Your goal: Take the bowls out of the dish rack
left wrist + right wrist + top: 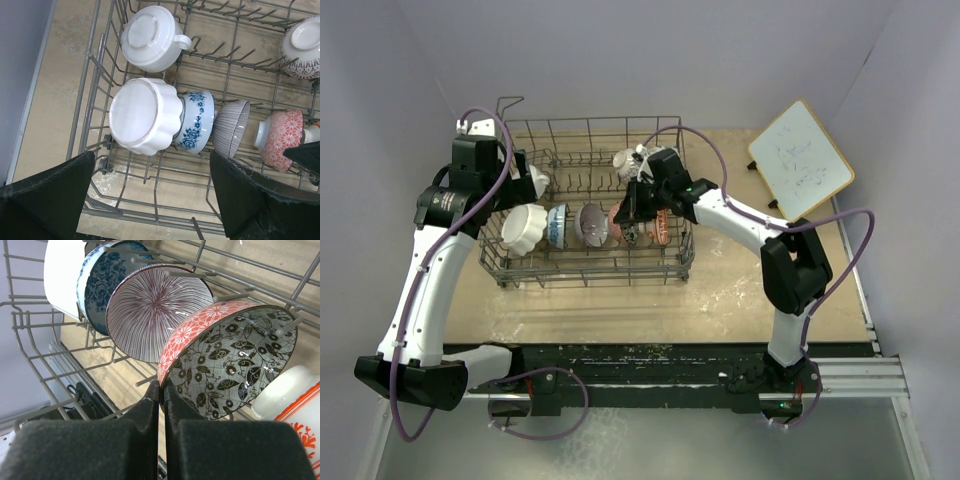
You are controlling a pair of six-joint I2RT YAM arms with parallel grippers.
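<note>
The dark wire dish rack (pixel 588 272) holds a row of bowls on edge. From the left these are a white scalloped bowl (pixel 523 228) (pixel 142 114), a blue floral bowl (pixel 558 225) (pixel 196 120), a grey-purple striped bowl (pixel 592 224) (pixel 155 310) and a red-orange bowl (pixel 200 327) with a black-and-white leaf inside. My right gripper (pixel 161 389) is shut on the red-orange bowl's rim, one finger on each side. My left gripper (pixel 150 200) is open and empty over the rack's near left corner, just short of the white scalloped bowl.
A white handled cup (pixel 150 37) and a patterned bowl (pixel 302 47) lie upside down in the rack's back row. A white and orange piece (pixel 295 395) stands right of the held bowl. A white board (pixel 802 160) leans at the far right. Upright prongs surround the bowls.
</note>
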